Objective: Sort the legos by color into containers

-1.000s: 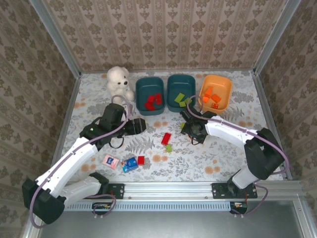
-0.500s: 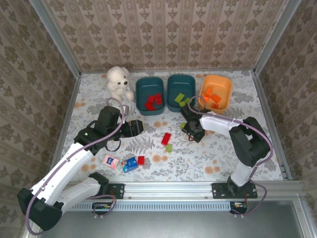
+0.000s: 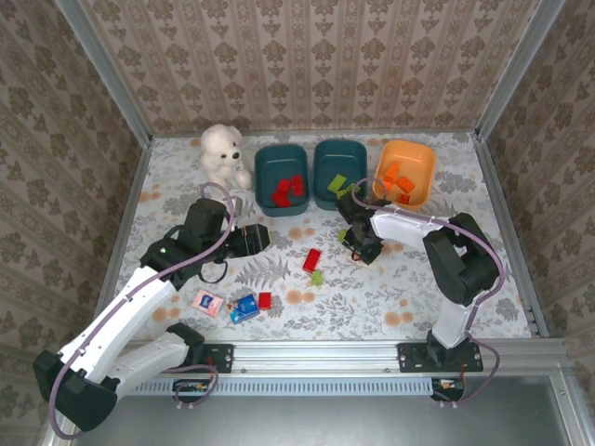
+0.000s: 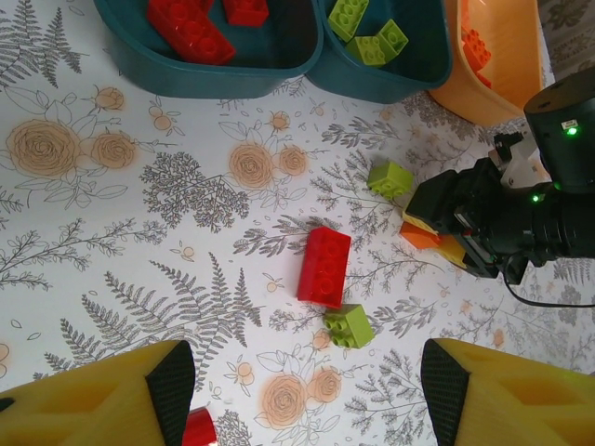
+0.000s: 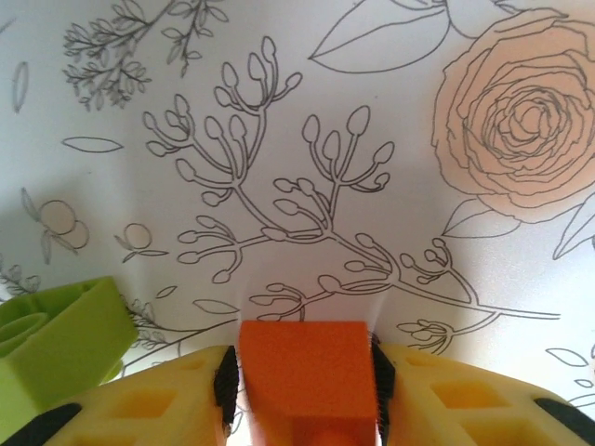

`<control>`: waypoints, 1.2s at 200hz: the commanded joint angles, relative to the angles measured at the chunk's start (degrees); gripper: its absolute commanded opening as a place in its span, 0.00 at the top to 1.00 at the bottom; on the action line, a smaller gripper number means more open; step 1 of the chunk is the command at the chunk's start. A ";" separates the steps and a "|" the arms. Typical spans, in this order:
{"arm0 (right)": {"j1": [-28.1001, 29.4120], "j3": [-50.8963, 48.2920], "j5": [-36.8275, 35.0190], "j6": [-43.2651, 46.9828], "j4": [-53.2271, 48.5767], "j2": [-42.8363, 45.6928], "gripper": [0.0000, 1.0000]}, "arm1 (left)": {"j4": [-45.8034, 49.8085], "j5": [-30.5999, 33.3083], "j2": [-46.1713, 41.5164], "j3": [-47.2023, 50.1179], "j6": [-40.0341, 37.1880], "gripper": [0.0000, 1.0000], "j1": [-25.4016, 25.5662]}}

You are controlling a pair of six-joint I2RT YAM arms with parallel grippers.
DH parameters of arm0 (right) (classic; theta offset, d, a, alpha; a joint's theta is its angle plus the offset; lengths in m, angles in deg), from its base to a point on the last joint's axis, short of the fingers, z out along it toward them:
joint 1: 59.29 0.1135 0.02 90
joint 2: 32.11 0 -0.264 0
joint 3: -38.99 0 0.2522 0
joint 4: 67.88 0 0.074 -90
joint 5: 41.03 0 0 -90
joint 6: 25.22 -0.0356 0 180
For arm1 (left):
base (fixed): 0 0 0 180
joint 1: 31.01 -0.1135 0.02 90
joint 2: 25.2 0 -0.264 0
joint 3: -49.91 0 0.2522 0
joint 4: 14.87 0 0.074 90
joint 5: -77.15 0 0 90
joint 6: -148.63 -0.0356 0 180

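Orange lego (image 5: pixel 305 364) sits gripped in our right end effector (image 5: pixel 302 376), presumably for the orange tub (image 3: pixel 420 160); left end effector (image 4: pixel 307 381) gapes.

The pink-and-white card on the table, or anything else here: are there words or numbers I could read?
No text is readable anywhere.
Pink-and-white card: its print is too small to read.
Blue toy piece: any markings are too small to read.
Orange lego in the right wrist view: no lettering visible.
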 commanded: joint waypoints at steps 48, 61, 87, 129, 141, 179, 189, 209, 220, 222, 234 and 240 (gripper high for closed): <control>-0.38 1.08 0.16 0.65 -1.10 -0.58 0.80 | -0.88 0.79 1.25 -1.71 -0.16 0.32 0.84; -0.49 2.29 -1.43 2.40 -2.30 1.75 0.80 | -0.96 0.62 1.76 -1.98 -0.56 0.32 1.18; -2.97 5.64 -6.05 8.91 -6.45 7.48 0.80 | -1.45 -0.70 5.06 -3.09 -2.03 0.32 2.61; -14.81 10.72 -10.70 23.09 -8.24 12.76 0.81 | -3.06 -1.58 15.38 -9.61 -5.96 0.32 8.38; -18.01 13.80 -11.80 27.42 -7.94 10.92 0.81 | -3.77 -1.81 18.58 -11.96 -6.51 0.32 9.38; -24.72 25.63 -14.50 36.72 -6.89 -0.13 0.82 | -5.96 -4.30 27.41 -18.90 -7.50 0.32 10.64; -25.71 29.16 -14.11 37.75 -6.57 -3.63 0.82 | -5.65 -4.61 29.13 -20.69 -8.09 0.32 10.73; -27.07 36.28 -12.58 38.99 -5.93 -10.44 0.82 | -5.45 -4.83 31.65 -23.37 -8.51 0.32 10.71; -27.53 40.27 -12.25 39.27 -6.24 -14.47 0.82 | -5.28 -4.75 32.46 -24.27 -8.60 0.32 10.72; -27.64 40.95 -12.34 39.21 -6.40 -15.16 0.82 | -5.21 -4.68 32.53 -24.35 -8.58 0.32 10.70; -28.22 44.46 -12.53 38.70 -6.77 -18.71 0.82 | -4.95 -4.44 32.94 -24.89 -8.50 0.32 10.72; -28.54 45.79 -12.45 38.29 -6.59 -20.12 0.82 | -4.85 -4.35 33.01 -24.99 -8.48 0.32 10.74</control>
